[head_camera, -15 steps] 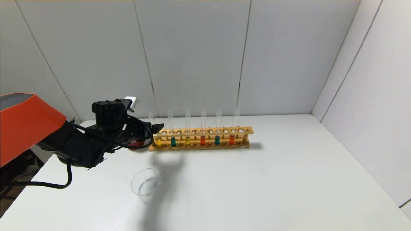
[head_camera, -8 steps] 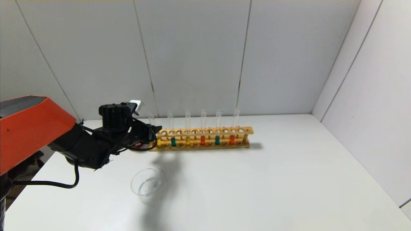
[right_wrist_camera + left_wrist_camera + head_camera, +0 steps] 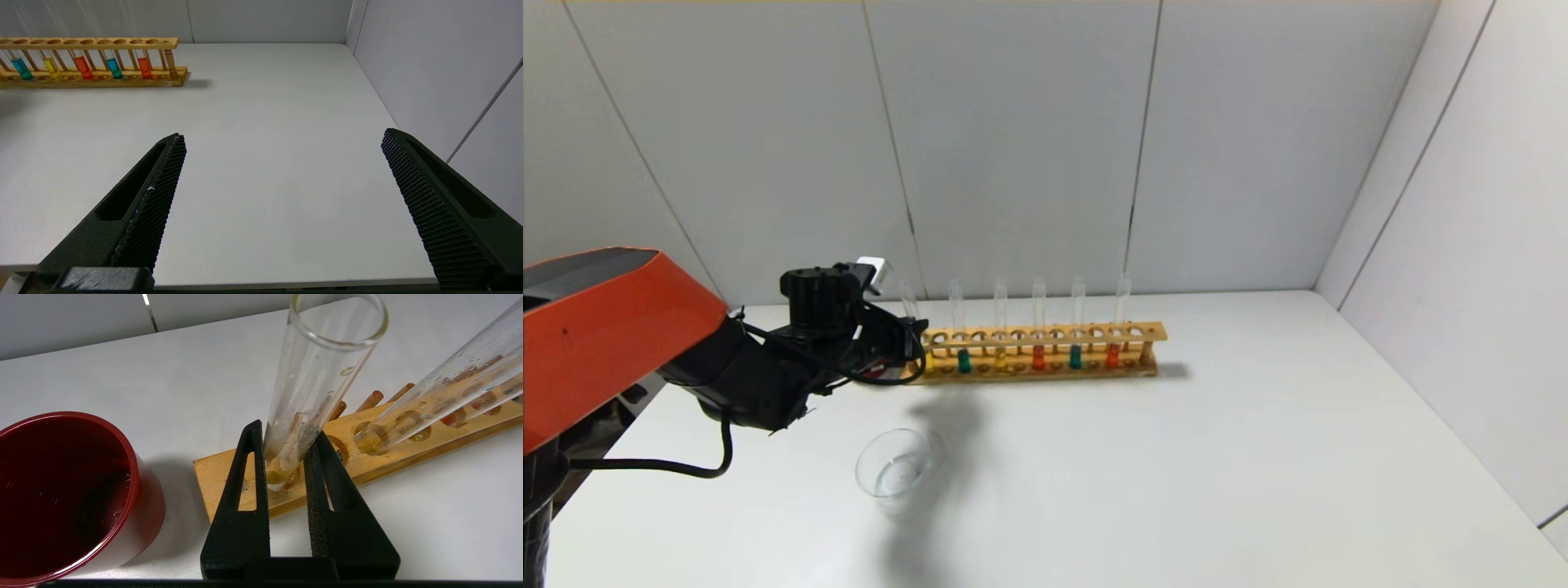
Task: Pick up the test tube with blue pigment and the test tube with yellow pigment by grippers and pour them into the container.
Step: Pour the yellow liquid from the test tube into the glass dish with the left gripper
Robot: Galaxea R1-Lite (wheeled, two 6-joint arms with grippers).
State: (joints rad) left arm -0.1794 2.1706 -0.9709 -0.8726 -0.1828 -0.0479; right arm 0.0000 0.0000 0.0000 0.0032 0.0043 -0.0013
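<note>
The left gripper (image 3: 288,455) is closed around the test tube with yellow pigment (image 3: 314,381), which stands upright in the end hole of the wooden rack (image 3: 1045,353). A dark red cup (image 3: 61,490) sits just beside the gripper, off the rack's end. The test tube with blue pigment (image 3: 1076,356) stands further along the rack, well away from the gripper. The clear glass container (image 3: 894,469) rests on the white table (image 3: 1217,474), nearer the robot than the gripper. The right gripper (image 3: 282,196) hangs wide open above the table, holding nothing.
</note>
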